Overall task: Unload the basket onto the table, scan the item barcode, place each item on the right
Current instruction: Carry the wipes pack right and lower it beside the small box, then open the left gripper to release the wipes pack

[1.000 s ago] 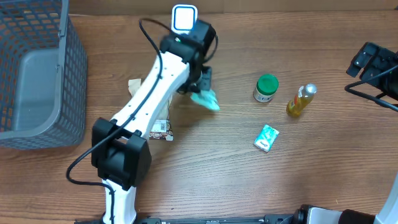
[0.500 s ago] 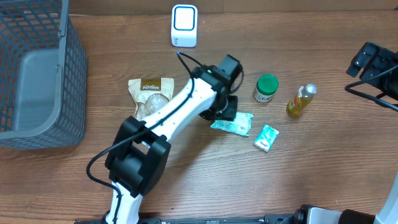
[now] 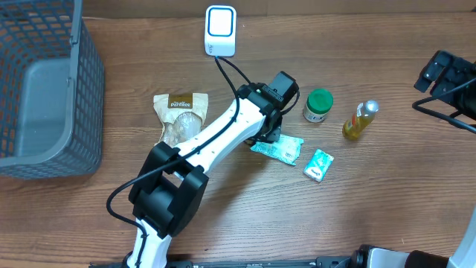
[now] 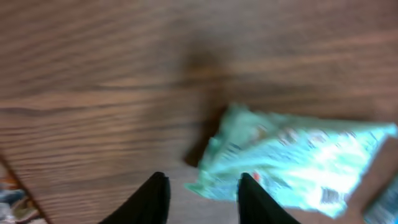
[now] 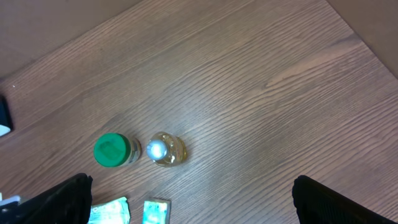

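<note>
The left arm stretches from its near base toward the middle of the bench. Its wrist is bent down, so the left end effector points at the surface, its two dark fingers partly apart and gripping nothing. The right arm sits at the far right edge. The right end effector is spread wide and empty, held well above the bench.

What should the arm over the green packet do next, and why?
Probably lift the left gripper straight up, clear of the packet. Its fingers stand apart and the packet lies loose on the table just beyond them, so it looks like nothing is held.
</note>
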